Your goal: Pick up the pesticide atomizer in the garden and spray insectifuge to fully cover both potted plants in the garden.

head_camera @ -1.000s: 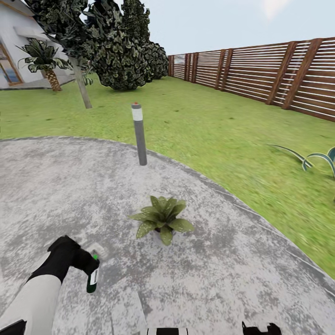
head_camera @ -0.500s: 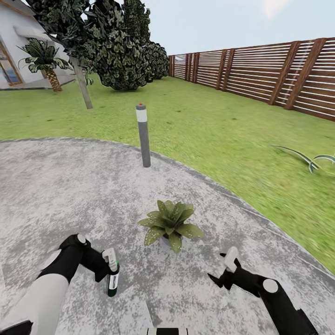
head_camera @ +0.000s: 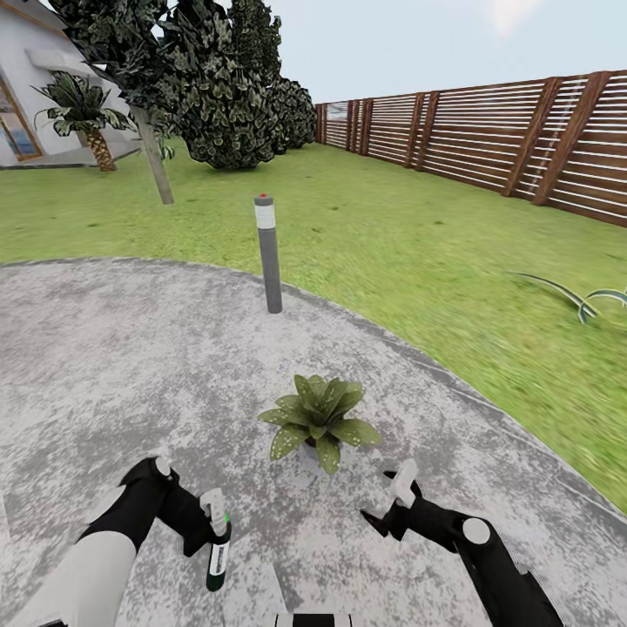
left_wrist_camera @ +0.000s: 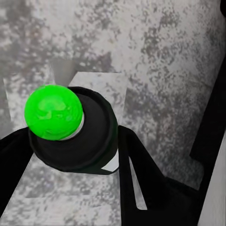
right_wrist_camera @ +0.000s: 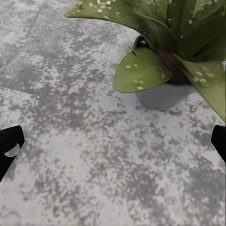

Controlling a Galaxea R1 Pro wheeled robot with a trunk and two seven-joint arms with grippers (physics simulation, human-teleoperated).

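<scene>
Both arms have moved since half a second ago: the left gripper (head_camera: 212, 520) has dropped a little lower and the right gripper (head_camera: 390, 505) has slid left, nearer the potted plant (head_camera: 319, 418). The left gripper is closed tight around the pesticide atomizer (head_camera: 218, 557), which hangs upright just above the grey patio (head_camera: 131, 366). The right gripper is spread wide and holds nothing, close to the plant's small grey pot (right_wrist_camera: 162, 96).
</scene>
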